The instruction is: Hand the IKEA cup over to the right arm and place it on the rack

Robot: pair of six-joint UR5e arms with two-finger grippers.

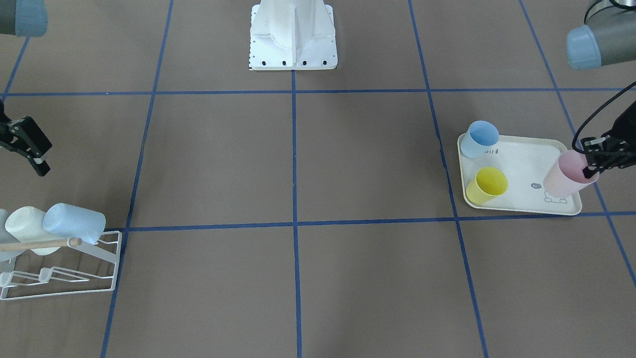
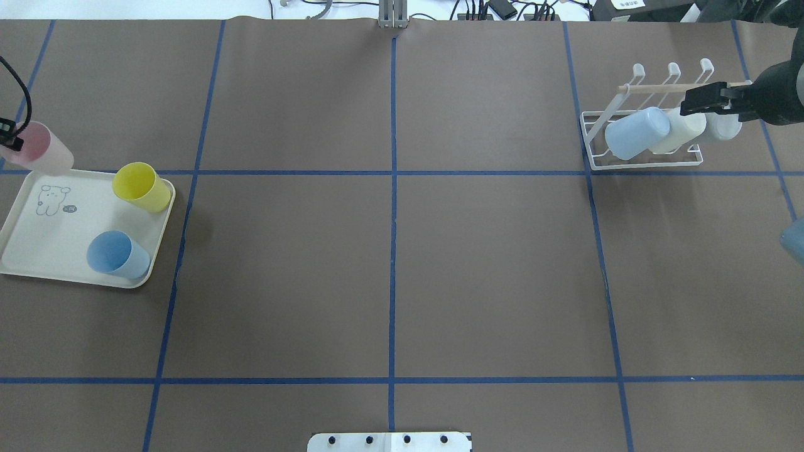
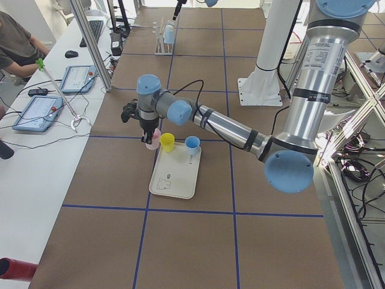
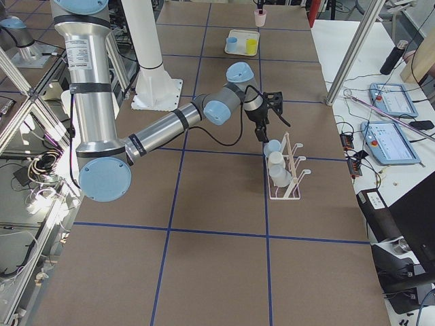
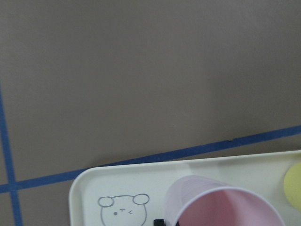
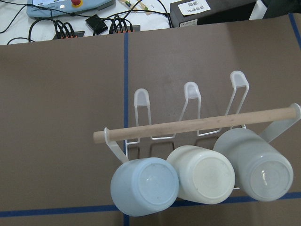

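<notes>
Overhead exterior view gives the brown table (image 2: 389,263), which blue tape lines (image 2: 392,188) divide into big squares. Beyond its far edge is a white desk (image 3: 30,168) with cables and control tablets (image 3: 37,112), and a person (image 3: 15,42) sits there.

At the left lies the cream tray (image 2: 38,251); a yellow cup (image 2: 141,186) and a blue cup (image 2: 116,254) stand on it. At the far right stands the rack (image 2: 647,164), with three cups slanted on its prongs under the wooden rod (image 6: 197,124).

The pink cup (image 2: 47,150) is tilted over the tray's far left corner, and the left gripper (image 1: 591,169) pinches its rim. The right gripper (image 2: 697,102) hovers above the rack; its fingers are spread.

The tray bears a little animal face (image 5: 123,212). The words beside it, and those on a white label (image 6: 194,7), are too small to read.
</notes>
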